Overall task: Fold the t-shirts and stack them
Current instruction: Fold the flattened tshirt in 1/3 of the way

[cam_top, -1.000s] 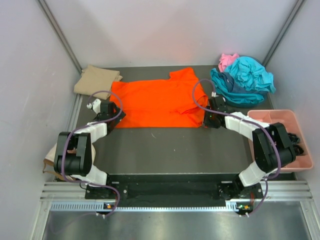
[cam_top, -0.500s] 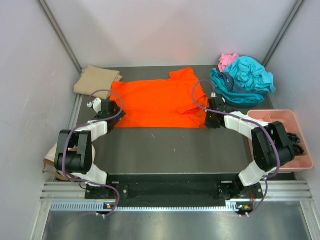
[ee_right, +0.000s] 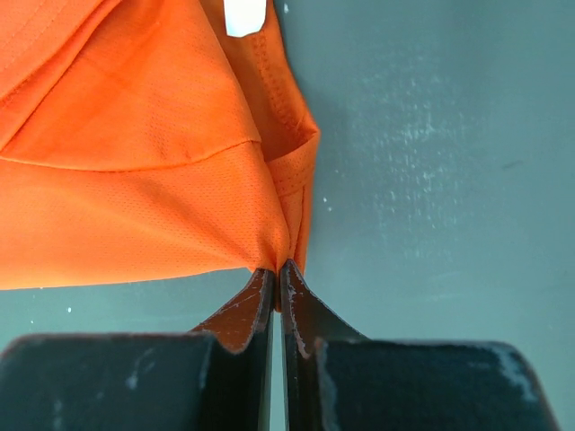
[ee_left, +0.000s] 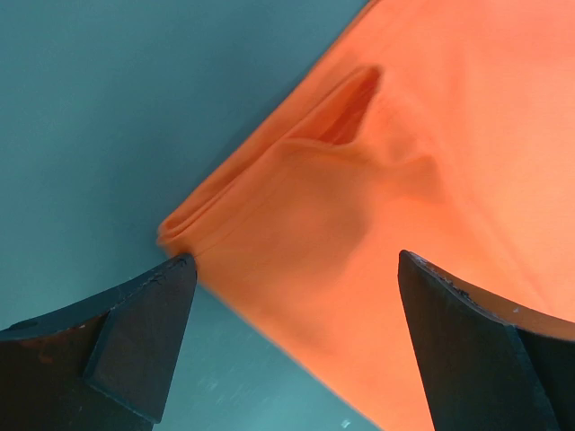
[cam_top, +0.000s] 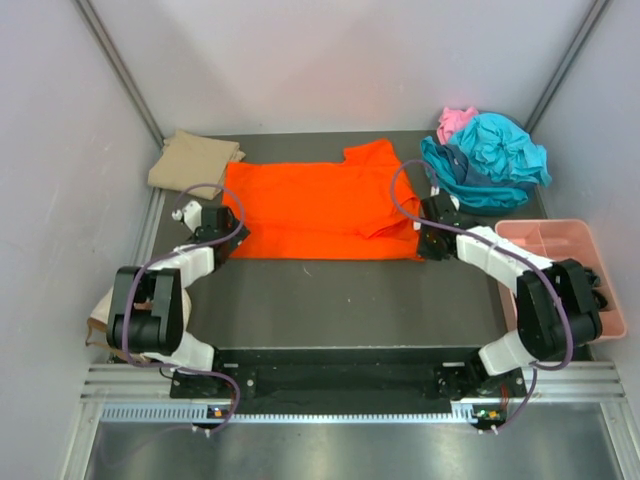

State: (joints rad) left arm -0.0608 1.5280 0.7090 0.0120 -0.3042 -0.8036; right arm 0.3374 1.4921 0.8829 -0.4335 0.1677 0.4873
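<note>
Right wrist: right pincer [ee_right: 274, 278] clamped on near-right corner of orange t-shirt [ee_right: 135, 135].
Left wrist: left pincer [ee_left: 292, 269] apart, at its near-left corner.

Centre: spread shirt [cam_top: 320, 210]; left: folded shirt [cam_top: 195, 160]; right: shirt heap [cam_top: 485, 160]

New R hand [ee_right: 276, 268] pinch, orange tee [cam_top: 310, 205]

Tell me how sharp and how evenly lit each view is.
Top external: sharp, soft even light, orange shirt vividly saturated. Left wrist: soft focus, shirt hem blurred, open left gripper dark. Right wrist: crisp, weave visible, pale sheen on the table, right gripper shut on the shirt.
</note>
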